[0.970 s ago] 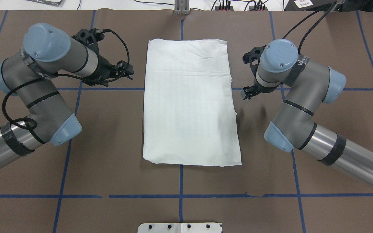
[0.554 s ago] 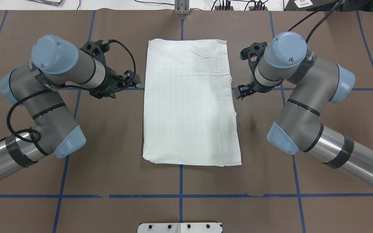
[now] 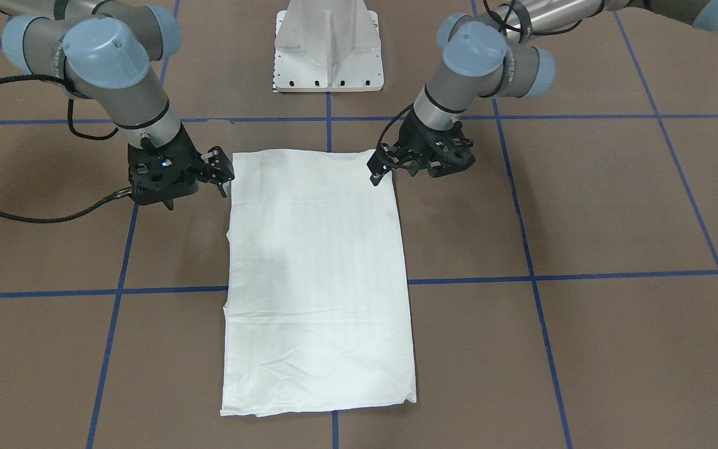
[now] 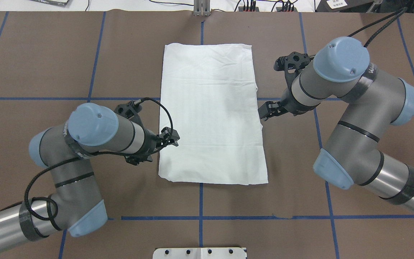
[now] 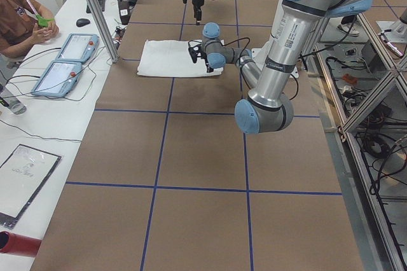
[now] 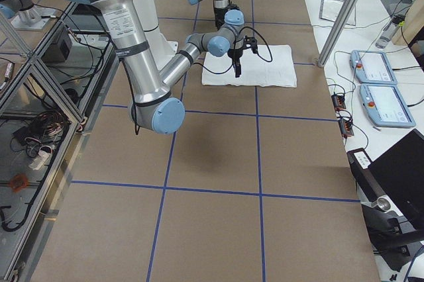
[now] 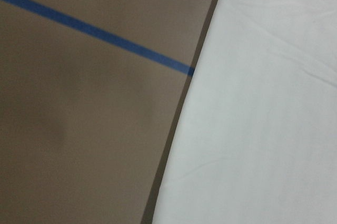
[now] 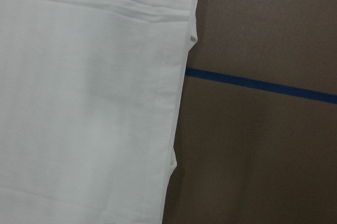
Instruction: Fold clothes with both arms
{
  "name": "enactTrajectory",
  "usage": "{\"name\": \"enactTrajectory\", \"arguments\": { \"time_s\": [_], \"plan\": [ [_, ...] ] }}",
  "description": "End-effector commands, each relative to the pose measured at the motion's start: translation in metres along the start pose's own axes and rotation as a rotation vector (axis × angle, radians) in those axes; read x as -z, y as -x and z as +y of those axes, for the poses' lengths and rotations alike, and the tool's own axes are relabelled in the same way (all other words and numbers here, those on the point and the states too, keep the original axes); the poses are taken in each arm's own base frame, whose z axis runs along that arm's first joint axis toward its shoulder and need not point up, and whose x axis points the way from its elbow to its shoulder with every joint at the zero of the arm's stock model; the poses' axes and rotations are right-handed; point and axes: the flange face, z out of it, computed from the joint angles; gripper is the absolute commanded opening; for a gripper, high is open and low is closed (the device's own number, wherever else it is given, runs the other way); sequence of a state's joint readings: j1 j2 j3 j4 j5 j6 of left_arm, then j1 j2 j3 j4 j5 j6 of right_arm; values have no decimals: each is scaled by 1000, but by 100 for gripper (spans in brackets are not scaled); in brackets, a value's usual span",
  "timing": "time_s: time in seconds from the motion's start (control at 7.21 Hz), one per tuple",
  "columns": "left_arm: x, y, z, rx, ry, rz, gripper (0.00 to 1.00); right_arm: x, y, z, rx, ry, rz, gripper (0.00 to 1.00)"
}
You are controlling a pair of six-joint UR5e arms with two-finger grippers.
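The T-shirt lies flat on the counter, folded down to a narrow rectangle. Its long axis runs straight away from the robot base, so one long edge faces each arm.

The left fingers sit just beside the left long edge, toward the end nearest the base, and point mostly down at the cloth's edge. The right fingers sit just beside the right long edge. The overhead view places them farther along it than the left pair.

Neither pair holds anything. The right pair looks parted in the front-facing view. The left pair is parted too. Both wrist views show only the cloth edge against bare counter.

I judge the next step to be a paired edge pickup. Each arm is about equally close to its own edge, so I expect to advance both inward together.
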State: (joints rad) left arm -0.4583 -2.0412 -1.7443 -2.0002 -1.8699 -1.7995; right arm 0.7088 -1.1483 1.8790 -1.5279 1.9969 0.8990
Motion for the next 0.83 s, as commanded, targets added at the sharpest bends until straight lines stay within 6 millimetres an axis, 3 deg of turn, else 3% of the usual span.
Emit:
{"name": "enactTrajectory", "arguments": {
  "time_s": [0.0, 0.28, 0.42, 0.69],
  "plan": [
    [-28, 12, 35, 18, 17, -42, 97, 1, 5, 7, -14, 6, -10, 100],
    [-30, 10, 36, 24, 12, -68, 89, 1, 6, 6, -14, 6, -12, 100],
    [-29, 9, 36, 25, 12, -66, 75, 2, 6, 6, -14, 4, -13, 100],
    [-28, 7, 37, 26, 15, -63, 30, 4, 6, 7, -13, 2, -15, 100]
  ]
}}
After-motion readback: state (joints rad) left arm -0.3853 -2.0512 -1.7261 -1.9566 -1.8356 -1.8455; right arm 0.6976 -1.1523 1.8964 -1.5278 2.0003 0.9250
